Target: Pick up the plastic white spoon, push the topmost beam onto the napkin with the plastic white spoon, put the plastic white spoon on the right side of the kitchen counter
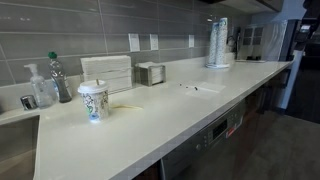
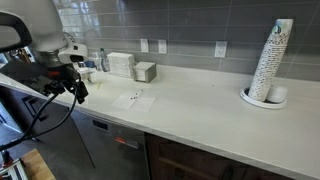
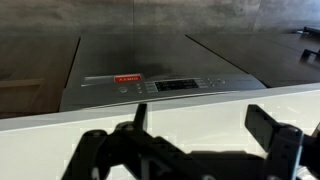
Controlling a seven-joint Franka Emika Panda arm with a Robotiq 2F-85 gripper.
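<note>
**Reach not yet begun.** The thin white plastic spoon (image 1: pixel 191 88) shows only as a pale sliver beside a printed paper cup in an exterior view. It lies well apart from the flat white paper napkin (image 2: pixel 135 98) on the long off-white kitchen surface (image 2: pixel 205 118). The black two-fingered end effector (image 2: pixel 77 90) hangs at the left of frame near the surface's front edge, well apart from the napkin. Its jaws are spread wide and hold nothing.

The pick-up looks to be the step in hand. A utensil this slight and flat likely calls for a low, square descent. The fingers would straddle the handle and the bowl end would stay free for the push to come.

The wrist view shows the end effector (image 3: pixel 205 122) released over a strip of white surface. Beyond it is a stainless dishwasher front (image 3: pixel 150 60) with a dark display and a red label, and none of the task's items appear. Both exterior views show a tall stack of paper cups (image 2: pixel 270 60). Only one of them shows a printed paper cup (image 1: pixel 92 100) and a ribbed white dispenser box (image 1: pixel 107 72) at left of frame, with the end effector partly in sight at the far right edge.
</note>
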